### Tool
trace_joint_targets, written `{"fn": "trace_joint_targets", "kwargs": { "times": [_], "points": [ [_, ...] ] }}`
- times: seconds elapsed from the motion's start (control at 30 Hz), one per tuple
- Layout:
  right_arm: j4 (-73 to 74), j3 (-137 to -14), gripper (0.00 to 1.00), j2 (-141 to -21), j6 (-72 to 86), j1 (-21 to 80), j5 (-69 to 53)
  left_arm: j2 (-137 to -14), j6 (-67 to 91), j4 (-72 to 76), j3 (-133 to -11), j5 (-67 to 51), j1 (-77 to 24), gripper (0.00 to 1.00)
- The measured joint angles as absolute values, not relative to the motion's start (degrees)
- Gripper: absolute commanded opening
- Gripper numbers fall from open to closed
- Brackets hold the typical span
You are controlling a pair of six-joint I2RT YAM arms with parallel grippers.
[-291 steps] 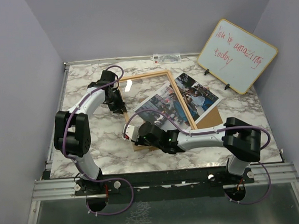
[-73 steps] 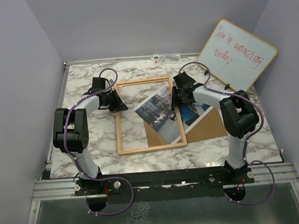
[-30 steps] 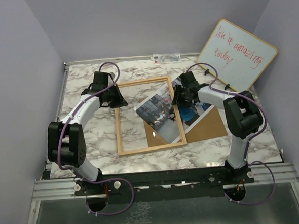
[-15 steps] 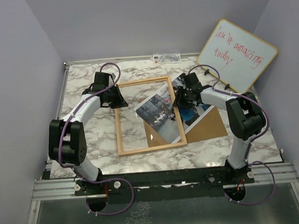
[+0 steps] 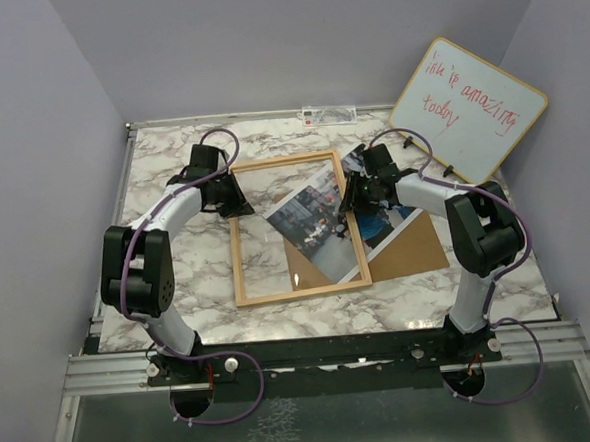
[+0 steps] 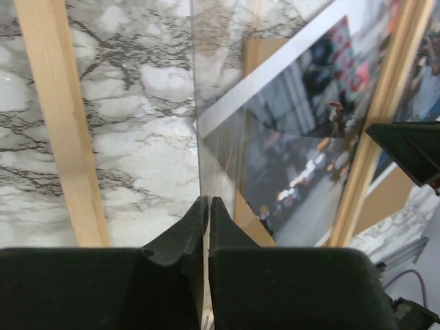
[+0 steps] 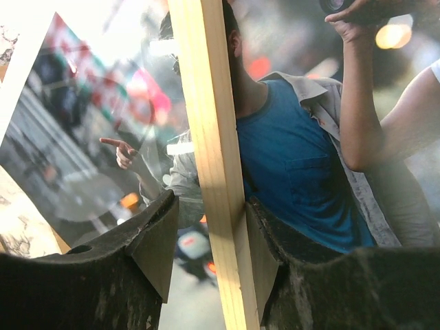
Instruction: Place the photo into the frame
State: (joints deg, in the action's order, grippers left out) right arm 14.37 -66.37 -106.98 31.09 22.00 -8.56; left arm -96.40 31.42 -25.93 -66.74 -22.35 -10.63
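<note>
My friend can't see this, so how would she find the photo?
On the marble table lies a light wooden frame. The photo lies tilted under its right side, over a brown board. It alone is glossy and colourful, with a white border.

White-grey marbled tabletop (image 5: 189,288) carries flat brown rect. backing board (image 5: 417,254), glossy white-bordered photo (image 5: 313,225) partly atop it, thin light-wood frame (image 5: 301,292).

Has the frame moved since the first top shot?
Yes. The frame's near end has swung left, away from the whiteboard; it now lies nearly square to the table's near edge.
</note>
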Motion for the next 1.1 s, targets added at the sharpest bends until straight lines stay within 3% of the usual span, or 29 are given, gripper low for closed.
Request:
{"fn": "trace_joint_targets", "kwargs": {
  "times": [0.5,0.9,1.1],
  "points": [
    [14.2,-66.4,0.5,-107.0,31.2,22.0,-8.8,-100.9,31.4,-31.4,-68.2,-12.7,-10.6,0.46],
    [14.2,-66.4,0.5,-107.0,31.2,22.0,-8.8,-102.2,29.7,-36.4,-71.5,-5.5,-10.6,0.61],
    [14.2,-66.4,0.5,-107.0,31.2,22.0,-8.7,-102.3,28.6,-38.2,-73.5,-2.9,-10.6,0.62]
  ]
}}
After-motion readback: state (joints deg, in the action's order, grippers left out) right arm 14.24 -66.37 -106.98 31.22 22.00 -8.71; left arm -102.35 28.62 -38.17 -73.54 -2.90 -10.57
